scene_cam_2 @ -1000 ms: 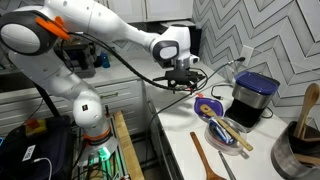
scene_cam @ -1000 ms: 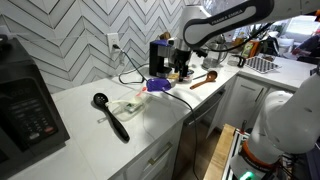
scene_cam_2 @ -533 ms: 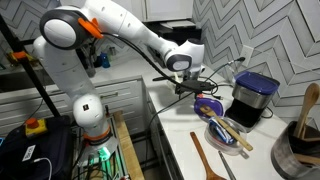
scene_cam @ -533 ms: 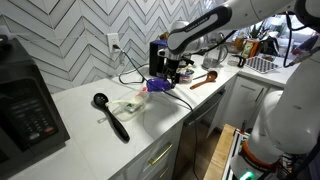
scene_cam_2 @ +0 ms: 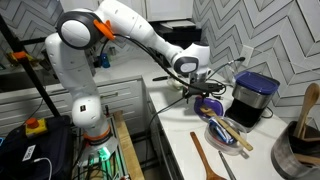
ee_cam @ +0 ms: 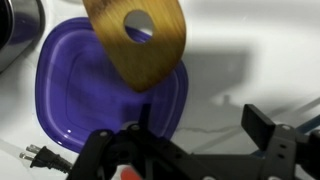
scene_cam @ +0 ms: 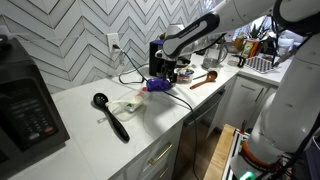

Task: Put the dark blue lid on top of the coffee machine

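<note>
The dark blue lid (ee_cam: 80, 95) lies flat on the white counter, with the head of a wooden slotted spoon (ee_cam: 135, 40) resting on its far edge. It also shows in both exterior views (scene_cam: 158, 85) (scene_cam_2: 209, 104). My gripper (ee_cam: 200, 125) is open and empty, hovering just above the counter, with one finger over the lid's near edge and the other over bare counter. In both exterior views the gripper (scene_cam: 169, 72) (scene_cam_2: 199, 87) hangs right over the lid. The black coffee machine (scene_cam: 159, 54) (scene_cam_2: 252, 98) stands just behind the lid, by the wall.
A black microwave (scene_cam: 25, 105) stands at one end of the counter. A black ladle (scene_cam: 110, 115) and a clear plastic container lie in the middle. A wooden spoon (scene_cam: 203, 79) and a power cord with plug (ee_cam: 35, 155) lie near the lid. More wooden utensils (scene_cam_2: 228, 133) lie nearby.
The arm has swung in toward the coffee machine and come down over the lid. The lid and spoon have not moved.
</note>
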Controlling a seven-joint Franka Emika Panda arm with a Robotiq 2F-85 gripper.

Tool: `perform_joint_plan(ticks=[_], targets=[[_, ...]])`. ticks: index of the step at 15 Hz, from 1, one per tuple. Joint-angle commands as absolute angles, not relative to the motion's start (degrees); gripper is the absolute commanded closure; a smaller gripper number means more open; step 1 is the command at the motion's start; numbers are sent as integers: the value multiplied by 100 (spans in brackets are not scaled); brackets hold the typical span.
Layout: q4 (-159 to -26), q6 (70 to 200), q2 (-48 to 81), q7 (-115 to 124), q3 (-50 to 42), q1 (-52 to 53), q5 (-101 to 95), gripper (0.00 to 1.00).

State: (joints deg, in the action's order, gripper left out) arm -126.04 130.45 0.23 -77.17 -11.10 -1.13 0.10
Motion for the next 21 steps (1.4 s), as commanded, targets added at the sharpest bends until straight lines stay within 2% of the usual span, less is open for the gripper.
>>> perform_joint_plan(ticks=[1,2,3,4,7,10,11,12,16,17,18,20,21], targets=[[-12615,13317,297,-7401,-889,-325,-370,21],[-12639,13395,333,-7310,-854,-341,-436,28],[-12648,13443,363,-7264,-816,-352,-452,43],[-12649,13494,396,-7205,-778,-363,-466,48],[-12706,13574,393,-7057,-675,-354,-519,54],[-12750,13661,388,-6933,-593,-345,-537,53],[-12752,13678,399,-6879,-575,-346,-553,58],[-12760,13692,409,-6839,-563,-349,-570,66],[-12761,13768,464,-6718,-537,-362,-563,82],[-12746,13769,473,-6691,-534,-368,-555,75],[-12736,13766,475,-6690,-530,-375,-547,74],[-12729,13764,468,-6664,-524,-379,-533,64],[-12727,13761,472,-6641,-521,-377,-543,55]])
